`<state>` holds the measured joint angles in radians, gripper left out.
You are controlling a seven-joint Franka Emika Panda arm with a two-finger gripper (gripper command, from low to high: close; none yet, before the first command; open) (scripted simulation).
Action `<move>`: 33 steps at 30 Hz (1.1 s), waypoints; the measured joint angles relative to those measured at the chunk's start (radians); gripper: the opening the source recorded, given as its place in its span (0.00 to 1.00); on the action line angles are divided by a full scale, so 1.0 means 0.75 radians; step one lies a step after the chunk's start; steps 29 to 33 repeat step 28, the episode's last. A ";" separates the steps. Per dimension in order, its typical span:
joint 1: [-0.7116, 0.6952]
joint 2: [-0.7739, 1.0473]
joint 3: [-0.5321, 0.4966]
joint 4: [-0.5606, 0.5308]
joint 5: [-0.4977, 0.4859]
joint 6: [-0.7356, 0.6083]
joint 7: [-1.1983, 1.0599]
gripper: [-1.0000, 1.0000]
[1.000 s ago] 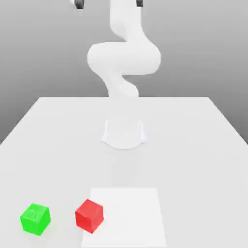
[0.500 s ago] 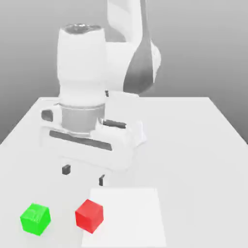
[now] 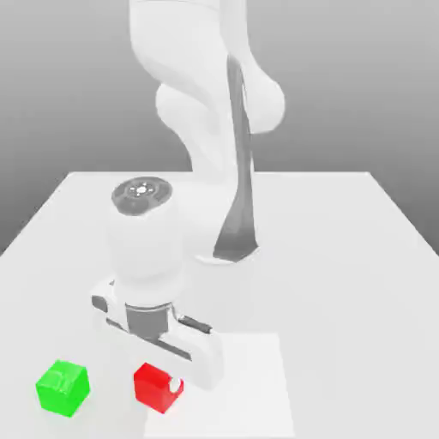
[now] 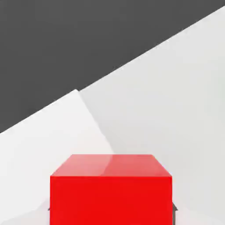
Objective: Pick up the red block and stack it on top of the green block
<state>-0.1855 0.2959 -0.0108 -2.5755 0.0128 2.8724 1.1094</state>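
"Red block (image 3: 154, 390), low in the exterior view, left of centre, at the edge of the pale square (image 3: 244, 386)! And how is it placed from the fingers (image 4: 175, 208)?"

"Squarely between them! In the hand view it is flanked on two opposite sides, and the gripper (image 4: 112, 209) is seen closed on it."

"Is any lift to be seen?"

"None that can be made out; the grasp seems barely made, and the stacking is all to be done."

"And the green block (image 3: 63, 388)?"

"Lower left of the exterior view, well apart from the red, with its top uncovered. A straight raise is called for first, then a carry toward the exterior view's left."

"The danger?"

"If the red is carried too low, the green could be knocked; if it is set down off-centre, it could be tipped off."
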 joint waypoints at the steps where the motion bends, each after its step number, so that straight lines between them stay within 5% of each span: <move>1: 0.000 -0.039 -0.001 -0.006 -0.002 -0.034 0.002 0.00; 12: -0.134 -0.219 -0.202 0.138 0.039 -0.360 0.368 0.00; 16: -0.167 -0.068 -0.202 0.168 0.104 -0.243 0.373 0.00; 17: -0.177 -0.022 -0.190 0.171 0.122 -0.200 0.361 1.00; 33: -0.165 -0.173 -0.215 0.164 0.059 -0.342 0.408 1.00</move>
